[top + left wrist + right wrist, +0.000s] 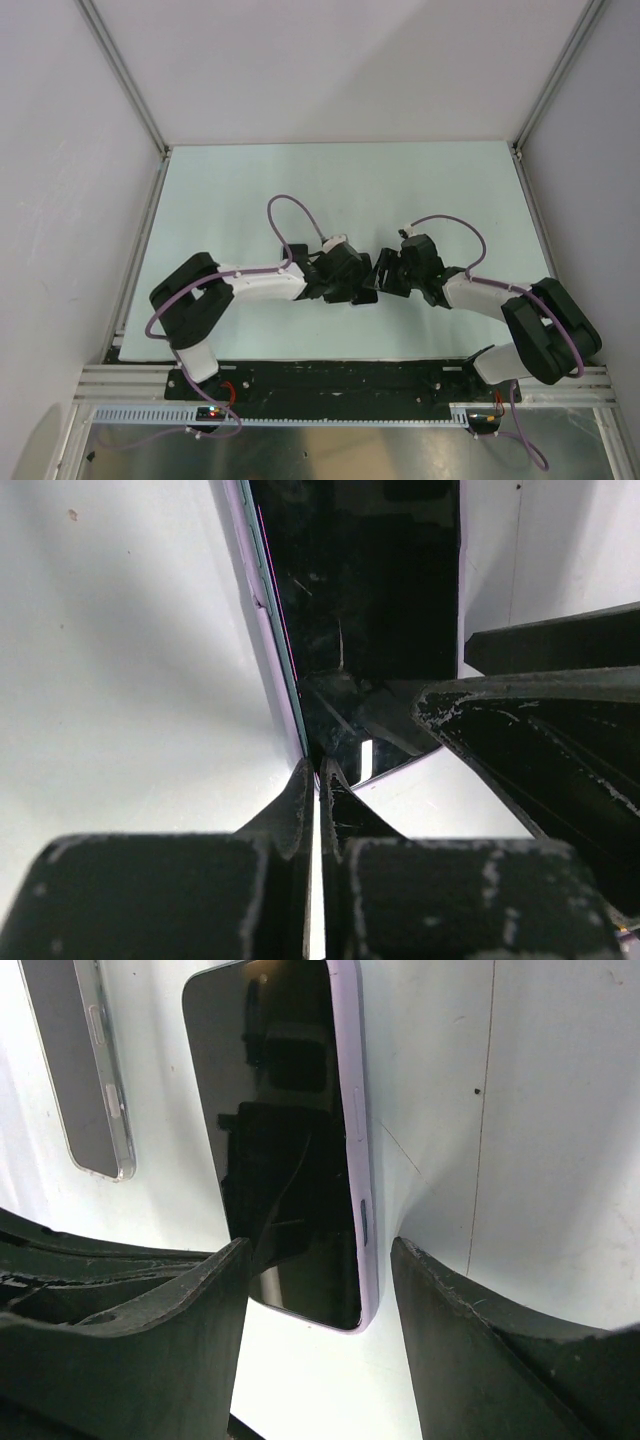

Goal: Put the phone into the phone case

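The phone [280, 1140] lies flat on the table, with a black screen and a pale lavender case. It also shows in the left wrist view [370, 590]. My left gripper [318, 772] is shut on the phone's lower corner, with its thin edge pinched between the fingertips. My right gripper [320, 1260] is open, with its fingers on either side of the phone's near end and not touching it. Another phone lies on the table beyond, to the left of the phone. In the top view both grippers [372, 278] meet at the table's middle and hide the phone.
The pale green table [250, 190] is bounded by white walls and metal frame rails [130, 90]. Purple cables loop over both arms. My right gripper's finger [540, 740] crosses the right side of the left wrist view.
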You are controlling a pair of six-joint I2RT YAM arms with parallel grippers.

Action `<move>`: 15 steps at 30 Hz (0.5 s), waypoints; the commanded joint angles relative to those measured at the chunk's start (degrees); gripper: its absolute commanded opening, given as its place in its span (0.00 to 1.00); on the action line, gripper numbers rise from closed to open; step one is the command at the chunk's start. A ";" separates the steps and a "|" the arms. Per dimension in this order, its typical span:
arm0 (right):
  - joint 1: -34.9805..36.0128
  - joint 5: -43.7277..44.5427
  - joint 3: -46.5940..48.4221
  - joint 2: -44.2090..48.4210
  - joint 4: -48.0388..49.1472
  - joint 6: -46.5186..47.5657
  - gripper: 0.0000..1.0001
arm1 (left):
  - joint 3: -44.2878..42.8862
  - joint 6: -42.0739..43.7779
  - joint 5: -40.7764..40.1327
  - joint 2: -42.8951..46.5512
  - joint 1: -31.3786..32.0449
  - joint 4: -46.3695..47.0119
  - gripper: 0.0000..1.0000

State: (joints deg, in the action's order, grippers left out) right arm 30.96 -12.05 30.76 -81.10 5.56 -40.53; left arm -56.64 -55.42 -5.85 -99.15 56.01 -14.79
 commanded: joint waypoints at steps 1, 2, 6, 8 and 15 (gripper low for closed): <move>0.43 1.22 -1.32 -0.62 -0.15 -0.67 0.63 | 0.33 0.59 -0.26 -6.64 2.16 0.84 0.00; 0.46 1.27 -1.37 -0.59 -0.17 -0.68 0.63 | 0.36 0.45 -0.33 -7.27 2.30 0.82 0.00; 0.58 1.63 -1.41 0.04 -0.46 -0.59 0.63 | 0.68 -0.32 -0.41 -9.15 2.96 0.74 0.00; 0.63 2.07 -1.41 0.39 -0.70 -0.53 0.63 | 0.79 -0.51 -0.44 -9.95 3.34 0.77 0.00; 2.15 6.53 -0.22 2.24 -4.22 0.39 0.63 | 1.46 -0.89 -1.29 -12.32 4.51 0.36 0.00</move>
State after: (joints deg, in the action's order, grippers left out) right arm 31.86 -10.28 30.46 -80.47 5.41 -40.93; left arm -58.57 -55.33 -8.08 -101.75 57.30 -17.06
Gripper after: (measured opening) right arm 0.631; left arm 0.008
